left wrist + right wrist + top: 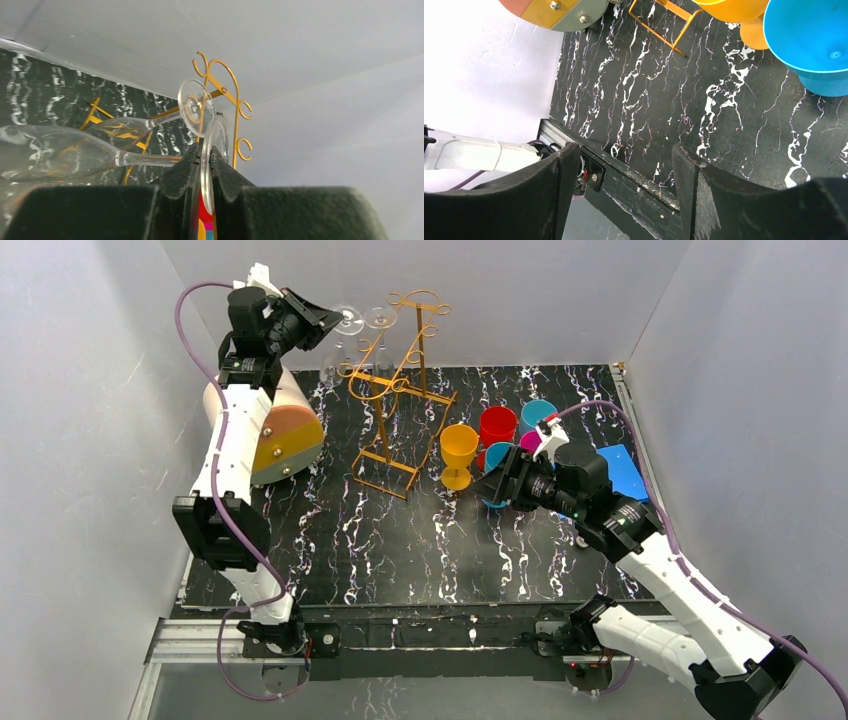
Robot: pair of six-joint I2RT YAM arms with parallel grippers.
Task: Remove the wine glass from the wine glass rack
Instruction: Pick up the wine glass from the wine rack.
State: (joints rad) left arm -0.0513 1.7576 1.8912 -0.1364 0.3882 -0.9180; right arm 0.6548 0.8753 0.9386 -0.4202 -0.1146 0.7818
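Observation:
The golden-orange wire wine glass rack (400,390) stands at the back of the marble table. Its curled scroll ends (220,85) show in the left wrist view. My left gripper (318,322) is raised at the rack's upper left and is shut on the round foot (216,140) of a clear wine glass (55,159). That glass hangs upside down, stem and bowl pointing down. A second wine glass (196,107) hangs just right of it on the rack. My right gripper (490,485) hovers well above the table beside the cups, open (624,155), holding nothing.
A cream-and-orange cylindrical box (280,430) lies left of the rack, under my left arm. Yellow (459,450), red (497,425) and blue (538,412) cups cluster at centre right, with a blue flat piece (620,470) beyond. Grey walls enclose the table.

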